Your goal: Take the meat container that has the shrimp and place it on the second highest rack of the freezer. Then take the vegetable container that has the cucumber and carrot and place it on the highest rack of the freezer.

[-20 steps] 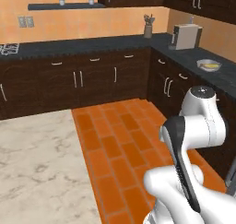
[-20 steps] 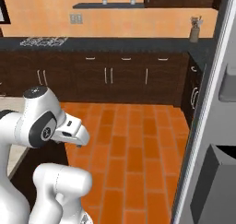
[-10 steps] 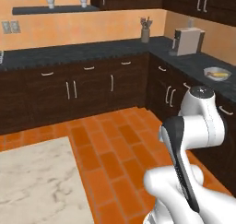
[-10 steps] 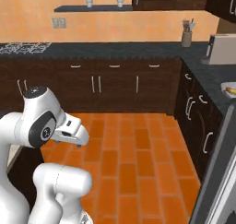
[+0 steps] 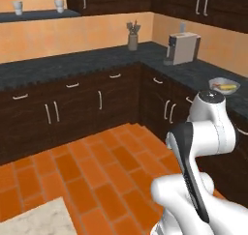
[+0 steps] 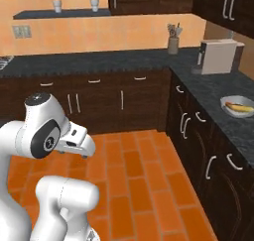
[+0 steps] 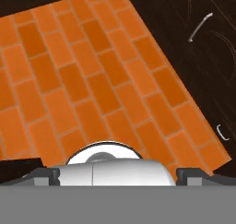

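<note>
A glass bowl, the vegetable container (image 5: 224,86) (image 6: 238,106), stands on the dark counter at the right with the orange carrot and yellowish-green cucumber lying in it. My arm is folded close to the base, well short of that counter. In the hand view my gripper (image 7: 119,173) points down at the orange brick floor, its dark fingertips (image 7: 46,173) far apart and nothing between them: open. The white hand (image 6: 79,142) juts out beside the arm's shoulder. The meat container with the shrimp and the freezer are out of view.
Dark L-shaped cabinets (image 5: 97,103) with black counters wrap the corner. A grey coffee machine (image 5: 183,48) (image 6: 218,55) and a utensil holder (image 5: 132,40) stand on them. Cups (image 6: 57,5) sit on a wall shelf. Orange brick floor (image 6: 139,175) lies ahead.
The whole scene has slid left in both base views, so the base has turned right. The silver door edge has left the right base view. The arm's pose is unchanged.
</note>
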### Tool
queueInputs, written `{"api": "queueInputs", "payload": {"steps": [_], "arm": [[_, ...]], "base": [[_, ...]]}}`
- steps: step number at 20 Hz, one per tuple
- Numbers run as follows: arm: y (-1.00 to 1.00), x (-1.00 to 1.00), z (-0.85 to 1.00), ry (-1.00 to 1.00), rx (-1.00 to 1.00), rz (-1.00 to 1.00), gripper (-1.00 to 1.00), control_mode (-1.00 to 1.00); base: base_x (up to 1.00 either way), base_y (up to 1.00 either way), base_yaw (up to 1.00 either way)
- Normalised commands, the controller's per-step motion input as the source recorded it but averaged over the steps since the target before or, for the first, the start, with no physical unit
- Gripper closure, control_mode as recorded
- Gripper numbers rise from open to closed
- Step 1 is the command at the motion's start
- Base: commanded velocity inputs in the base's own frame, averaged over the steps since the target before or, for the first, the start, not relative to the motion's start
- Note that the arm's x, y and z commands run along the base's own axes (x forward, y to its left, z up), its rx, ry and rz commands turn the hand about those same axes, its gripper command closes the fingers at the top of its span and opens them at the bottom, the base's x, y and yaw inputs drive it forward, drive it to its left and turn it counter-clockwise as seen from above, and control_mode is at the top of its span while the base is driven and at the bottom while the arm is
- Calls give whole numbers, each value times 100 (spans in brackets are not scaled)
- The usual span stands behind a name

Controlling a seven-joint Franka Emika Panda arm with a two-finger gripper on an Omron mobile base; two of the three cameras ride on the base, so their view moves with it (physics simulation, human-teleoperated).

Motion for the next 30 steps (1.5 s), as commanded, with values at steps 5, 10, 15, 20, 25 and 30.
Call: {"api": "queueInputs", "payload": {"steps": [5,10,15,20,25,30], "arm": [[0,0,0,0,0,0,-100,100],[0,0,0,0,0,0,-100,100],[0,0,0,0,0,0,-100,100],[0,0,0,0,0,0,-100,100],[0,0,0,0,0,0,-100,100],[0,0,0,0,0,0,-100,100]], "base": [[100,0,-33],[100,-8,-41],[99,-18,-43],[79,-1,-59],[64,14,-67],[57,32,-72]]}}
